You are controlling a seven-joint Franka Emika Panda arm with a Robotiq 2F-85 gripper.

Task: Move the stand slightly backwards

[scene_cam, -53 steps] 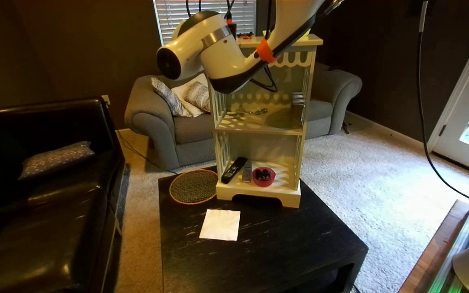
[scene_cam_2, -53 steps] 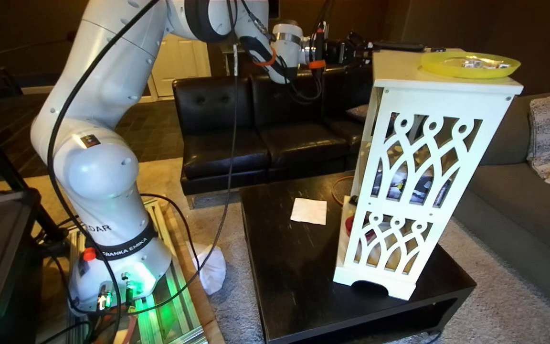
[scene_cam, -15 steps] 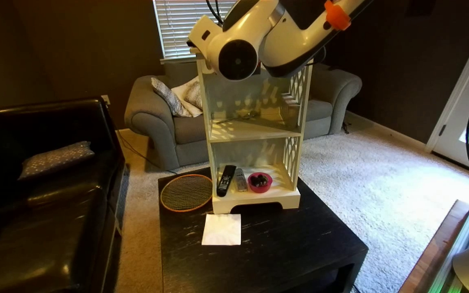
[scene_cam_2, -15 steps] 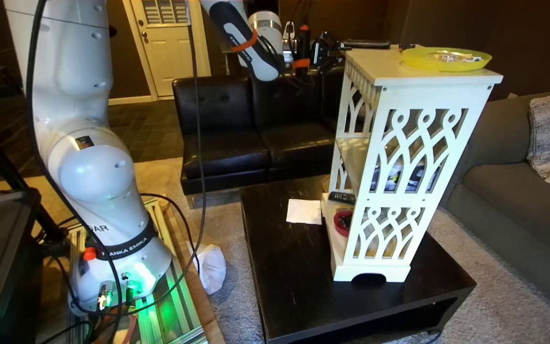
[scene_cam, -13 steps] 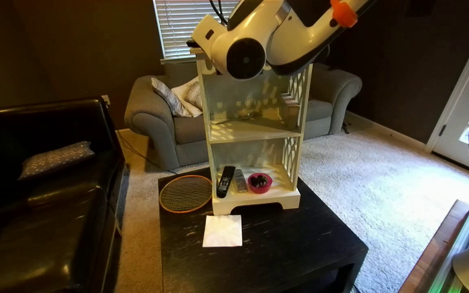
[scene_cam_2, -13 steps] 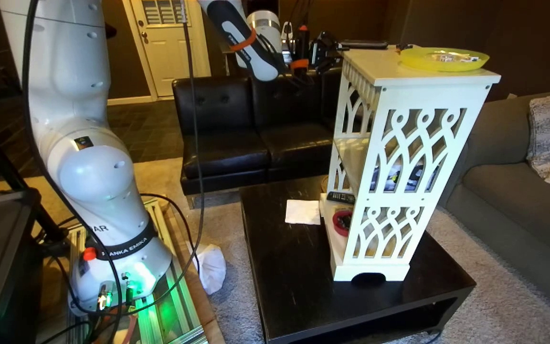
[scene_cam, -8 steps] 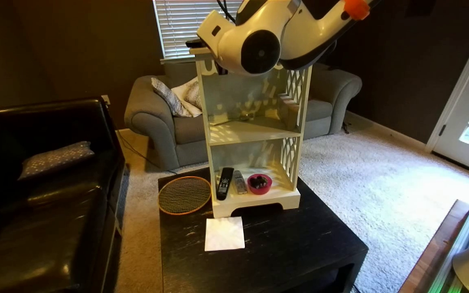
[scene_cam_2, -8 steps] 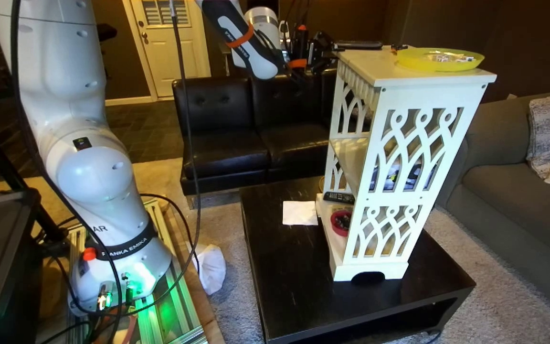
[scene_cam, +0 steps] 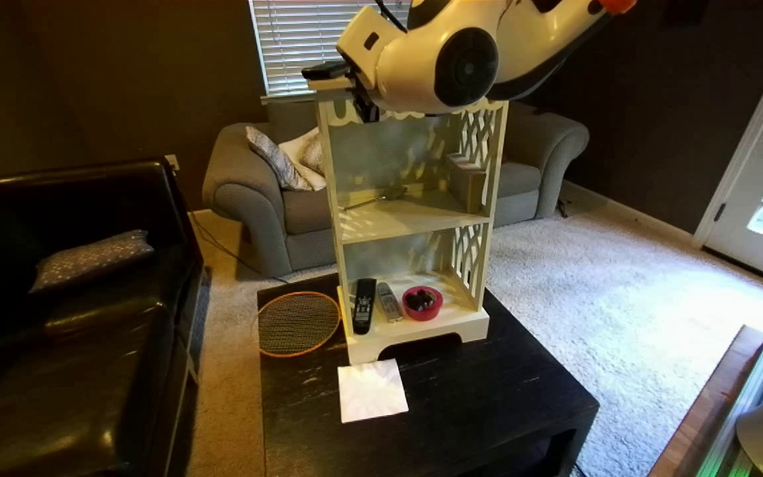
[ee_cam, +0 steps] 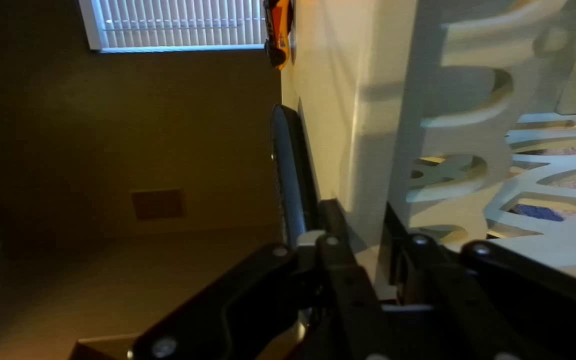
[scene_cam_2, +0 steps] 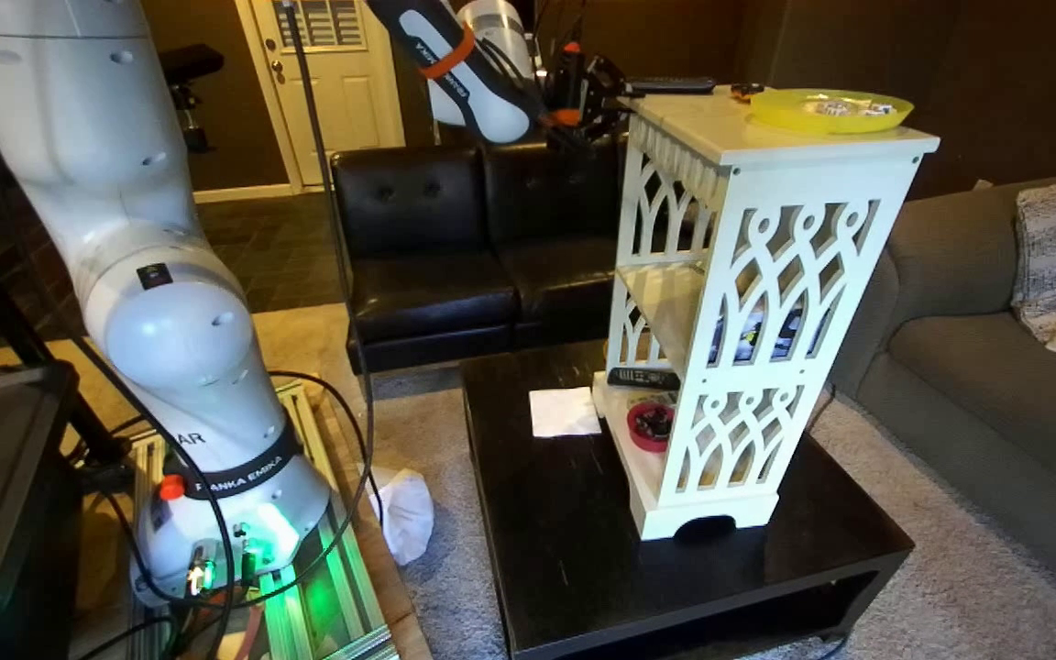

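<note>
The stand (scene_cam: 414,222) is a tall cream-white shelf unit standing upright on the dark low table (scene_cam: 461,411). Its cut-out side panel (scene_cam_2: 755,378) faces the camera in an exterior view. My gripper (scene_cam_2: 621,105) is at the front corner of the stand's top board, on the robot side. In the wrist view my gripper (ee_cam: 360,215) has one finger above the board and one below, shut on the stand's top edge (ee_cam: 378,125). A shadow lies by the upper finger. The arm hides part of the scalloped trim.
A yellow dish (scene_cam_2: 830,110), a toy car (ee_cam: 278,32) and a black flat object (scene_cam_2: 672,84) lie on top. Two remotes (scene_cam: 363,308) and a pink bowl (scene_cam: 422,303) sit on the lower shelf. A paper square (scene_cam: 373,391) and racket (scene_cam: 299,324) lie beside it.
The arm has drawn back towards the robot. The stand has turned with it, its gripped corner coming forward towards the robot. The paper and racket have shifted the same way.
</note>
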